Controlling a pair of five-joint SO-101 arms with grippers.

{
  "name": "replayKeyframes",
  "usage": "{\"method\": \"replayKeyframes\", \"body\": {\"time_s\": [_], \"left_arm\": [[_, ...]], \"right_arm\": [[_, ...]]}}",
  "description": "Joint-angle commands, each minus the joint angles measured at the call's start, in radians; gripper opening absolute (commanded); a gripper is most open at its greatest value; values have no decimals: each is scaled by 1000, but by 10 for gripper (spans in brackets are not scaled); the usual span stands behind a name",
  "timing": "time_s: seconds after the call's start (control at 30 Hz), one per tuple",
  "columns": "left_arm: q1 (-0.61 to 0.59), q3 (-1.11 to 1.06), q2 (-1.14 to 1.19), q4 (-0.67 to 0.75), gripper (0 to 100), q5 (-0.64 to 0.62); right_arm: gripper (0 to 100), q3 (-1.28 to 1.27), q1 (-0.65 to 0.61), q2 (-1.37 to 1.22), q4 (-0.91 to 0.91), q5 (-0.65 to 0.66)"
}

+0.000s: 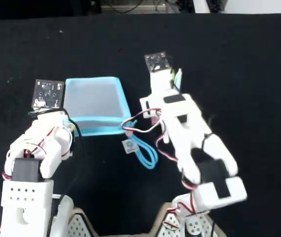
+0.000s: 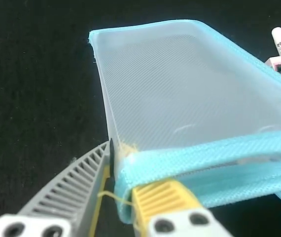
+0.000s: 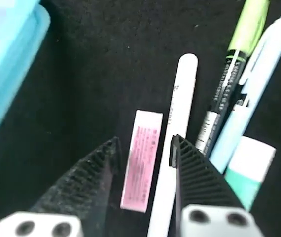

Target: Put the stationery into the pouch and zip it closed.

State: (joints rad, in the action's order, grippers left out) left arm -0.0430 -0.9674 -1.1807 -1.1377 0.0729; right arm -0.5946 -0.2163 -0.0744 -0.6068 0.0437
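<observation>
the pouch, clear with pale blue trim, lies flat on the black table, its zip edge toward the arms. the left gripper is pinched narrow on the pouch's corner at the zip end, at 7 o'clock of the pouch in the high view. the stationery lies in a row at 2 o'clock from the pouch, outside it. the right gripper hangs over it, fingers fairly wide and holding nothing. the pink eraser lies between them, with dark print on its sleeve too small to read. just beside it runs a white pen with faint lettering, then a green marker with white print on a black band, a pale blue pen and a white-and-teal eraser. a blue cord with a small tag trails at 5 o'clock of the pouch.
</observation>
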Motion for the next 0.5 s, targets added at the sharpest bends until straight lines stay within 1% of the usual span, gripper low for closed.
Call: {"method": "replayKeyframes", "body": {"time_s": [0.0, 0.27, 0.4, 0.47], "left_arm": [[7, -1, 9, 12, 30, -3], [7, -1, 9, 12, 30, -3], [7, -1, 9, 12, 30, -3], [7, -1, 9, 12, 30, -3]], "right_arm": [[167, 71, -15, -51, 35, -5], [167, 216, -9, -151, -135, -3], [166, 226, -9, -160, -149, -2], [155, 226, -9, -162, -152, 34]]}}
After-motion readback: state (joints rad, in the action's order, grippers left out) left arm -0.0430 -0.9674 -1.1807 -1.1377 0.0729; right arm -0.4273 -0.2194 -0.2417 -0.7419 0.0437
